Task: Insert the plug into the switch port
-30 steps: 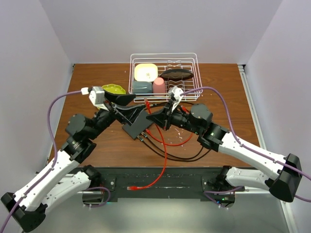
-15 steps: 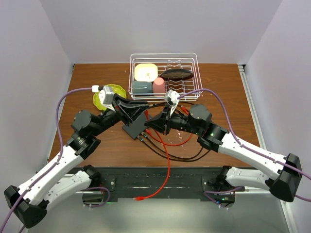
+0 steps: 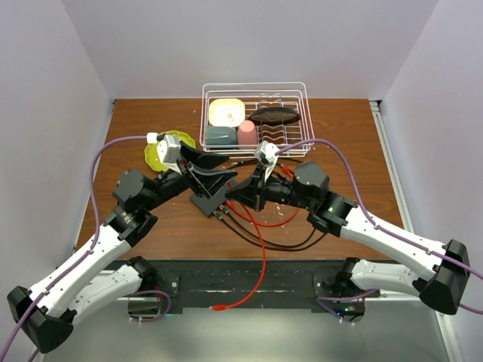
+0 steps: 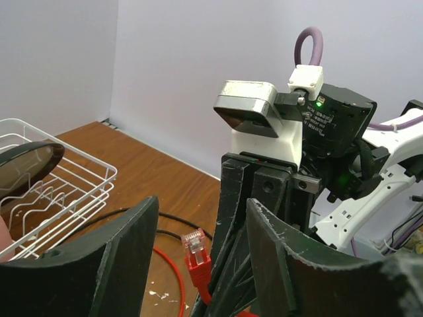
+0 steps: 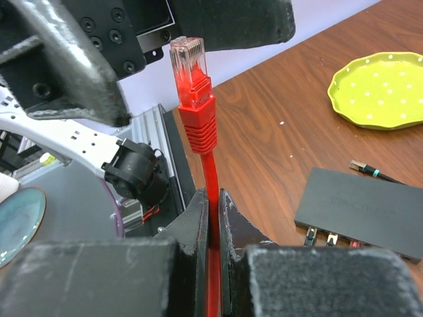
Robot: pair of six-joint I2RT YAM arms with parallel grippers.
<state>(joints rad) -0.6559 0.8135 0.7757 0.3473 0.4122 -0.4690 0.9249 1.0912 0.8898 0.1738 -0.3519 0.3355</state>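
The switch (image 3: 209, 201) is a flat black box lying on the wooden table; it also shows in the right wrist view (image 5: 360, 210), with cables plugged into its near edge. My right gripper (image 5: 213, 210) is shut on the red cable just below the plug (image 5: 190, 66), which stands upright above the jaws. In the top view the right gripper (image 3: 232, 194) sits just right of the switch. My left gripper (image 4: 201, 212) is open and empty, with the red plug (image 4: 196, 251) between its fingers (image 4: 125, 264). In the top view the left gripper (image 3: 224, 166) hovers above the switch.
A white wire dish rack (image 3: 253, 89) at the back holds a dark oval dish (image 3: 275, 115), a pink cup and other dishes. A green plate (image 3: 155, 153) lies left of it. Black cables (image 3: 279, 243) and the red cable (image 3: 260, 256) loop over the table's front.
My left gripper has swung right toward the right gripper, uncovering more of the green plate, and its open jaws now flank the plug. The red cable's loose end at the front edge shifted.
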